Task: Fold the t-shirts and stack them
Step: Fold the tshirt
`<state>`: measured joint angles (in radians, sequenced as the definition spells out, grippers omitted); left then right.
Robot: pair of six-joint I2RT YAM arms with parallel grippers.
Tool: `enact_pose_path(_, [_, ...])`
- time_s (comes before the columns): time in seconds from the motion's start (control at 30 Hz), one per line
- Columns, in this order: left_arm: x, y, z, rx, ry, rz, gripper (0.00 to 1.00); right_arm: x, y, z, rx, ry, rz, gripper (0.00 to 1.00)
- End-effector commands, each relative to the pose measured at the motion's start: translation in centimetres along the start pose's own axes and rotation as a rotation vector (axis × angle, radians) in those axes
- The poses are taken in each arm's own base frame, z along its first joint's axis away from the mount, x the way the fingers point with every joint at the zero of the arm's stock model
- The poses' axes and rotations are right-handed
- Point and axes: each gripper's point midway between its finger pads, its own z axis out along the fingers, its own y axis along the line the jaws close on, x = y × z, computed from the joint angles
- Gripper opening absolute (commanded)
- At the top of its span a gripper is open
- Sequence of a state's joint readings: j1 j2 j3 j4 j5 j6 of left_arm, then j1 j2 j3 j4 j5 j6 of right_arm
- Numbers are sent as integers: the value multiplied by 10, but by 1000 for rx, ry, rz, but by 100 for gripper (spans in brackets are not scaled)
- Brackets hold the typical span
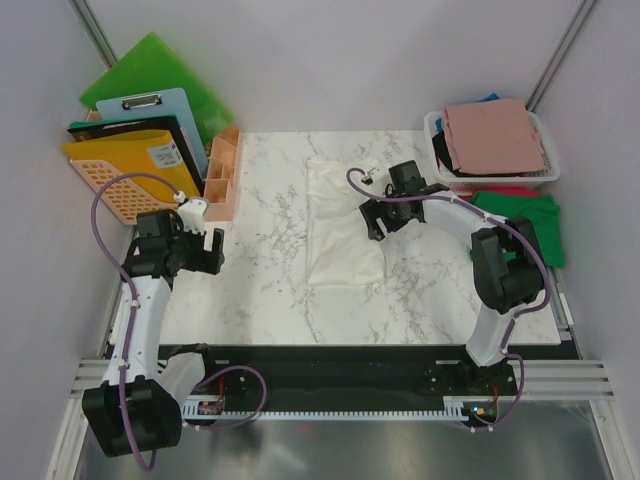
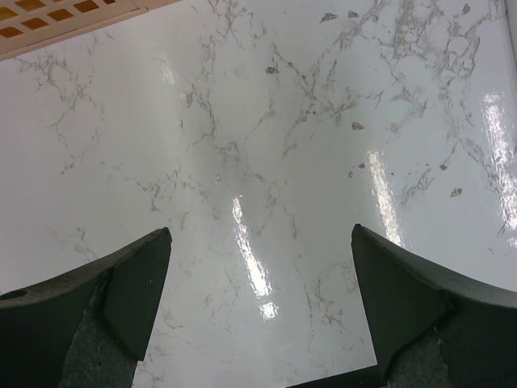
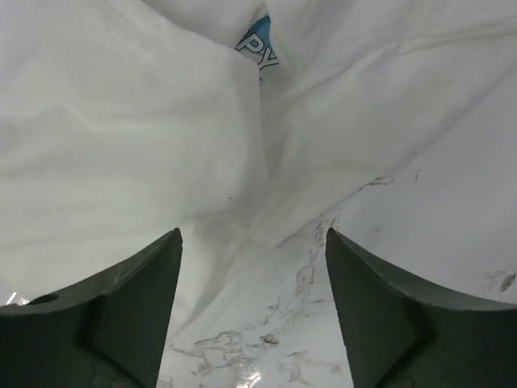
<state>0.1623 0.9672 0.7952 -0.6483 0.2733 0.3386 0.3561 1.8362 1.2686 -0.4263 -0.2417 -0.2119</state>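
Note:
A cream-white t-shirt (image 1: 338, 222) lies folded into a long strip in the middle of the marble table (image 1: 260, 280). In the right wrist view its cloth (image 3: 121, 137) fills the top, with a blue print (image 3: 258, 47) showing in a fold. My right gripper (image 1: 378, 222) (image 3: 254, 234) hovers at the shirt's right edge, open, with the shirt's edge and some bare marble between its fingers. My left gripper (image 1: 212, 250) (image 2: 258, 234) stands wide open over bare table at the left, far from the shirt. A dusty-pink t-shirt (image 1: 495, 135) tops the pile at the back right, and a green t-shirt (image 1: 525, 222) lies beside it.
A white mesh basket (image 1: 432, 125) at the back right holds the pink shirt over black and blue cloth; red cloth (image 1: 505, 190) shows below it. At the back left stand green boards (image 1: 150, 65), a blue clipboard (image 1: 160, 115), a yellow basket (image 1: 115, 175) and a peach organiser (image 1: 222, 175) (image 2: 56, 20).

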Motion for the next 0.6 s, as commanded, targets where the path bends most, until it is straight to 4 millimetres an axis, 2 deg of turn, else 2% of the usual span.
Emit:
enact_pose_path(0.0, [-14,1,-4,8,-48,38,100,2,-3,-9,23,-6,-19,87])
enact_pose_path(0.03, [-13,1,-4,7,-47,38,100,-3,-5,-14,45,-33,-20,88])
enact_pose_path(0.07, [-13,1,-5,3,-47,39,100,0,-10,-17,83,-30,-14,89])
enact_pose_path(0.1, [-12,2,-6,-4,-48,39,100,-1,-14,-22,105,-41,-11,94])
enact_pose_path(0.13, [-11,2,-6,-6,-46,42,100,-12,-17,-36,135,-92,-17,97])
enact_pose_path(0.17, [-11,2,-6,-8,-46,41,100,-9,-18,-41,154,-94,-19,98])
enact_pose_path(0.27, [-10,3,-5,-7,-44,41,100,-15,-11,-61,146,-129,-33,98])
enact_pose_path(0.33, [-9,2,-3,-3,-39,34,100,-13,3,-69,77,-127,-44,98])
enact_pose_path(0.47, [-12,3,-4,-5,-43,27,100,-14,26,-72,-33,-136,-14,98])
enact_pose_path(0.53, [-12,4,-4,-10,-39,24,100,-9,36,-62,-80,-101,-15,97])
enact_pose_path(0.57, [-11,4,-2,-8,-29,18,100,-12,36,-60,-79,-96,-24,98])
